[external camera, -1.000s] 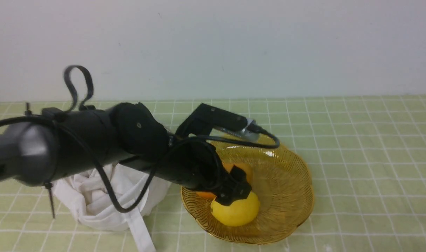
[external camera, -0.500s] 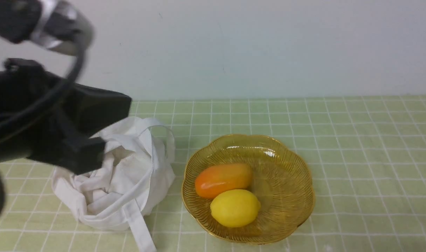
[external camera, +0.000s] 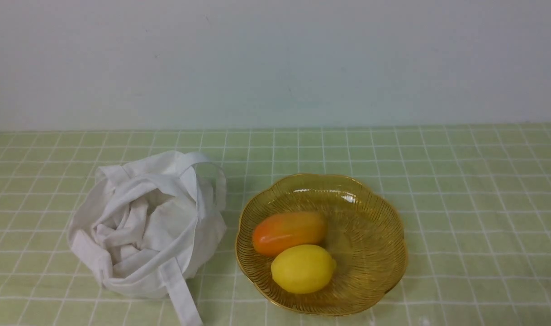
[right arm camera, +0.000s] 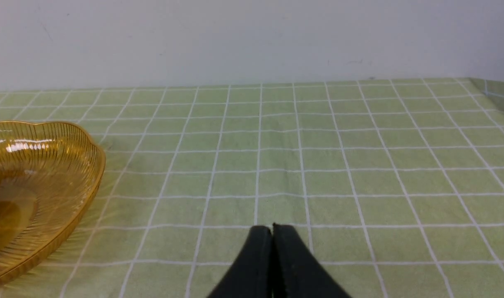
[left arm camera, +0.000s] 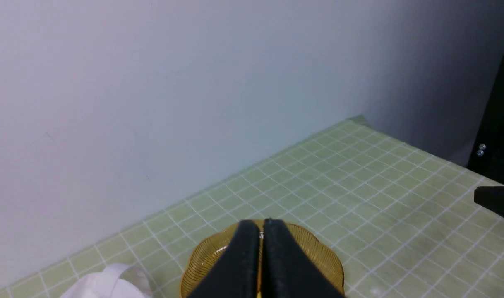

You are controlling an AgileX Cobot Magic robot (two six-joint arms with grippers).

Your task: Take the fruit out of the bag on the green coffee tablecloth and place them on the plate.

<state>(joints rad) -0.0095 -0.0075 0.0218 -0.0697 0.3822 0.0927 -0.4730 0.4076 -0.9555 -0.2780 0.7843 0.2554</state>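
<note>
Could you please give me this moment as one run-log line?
lemon: on plate | bag: slumped beside plate | left gripper: shut, empty | right gripper: shut, empty

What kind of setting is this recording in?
Probably a staged tabletop test area, not a home: a green checked tablecloth against a bare pale wall, with only a bag and plate.

My front camera looks down and forward at the plate [external camera: 395, 235] from nearby, my left wrist camera views it from above, my right wrist camera low beside it; all share it.
</note>
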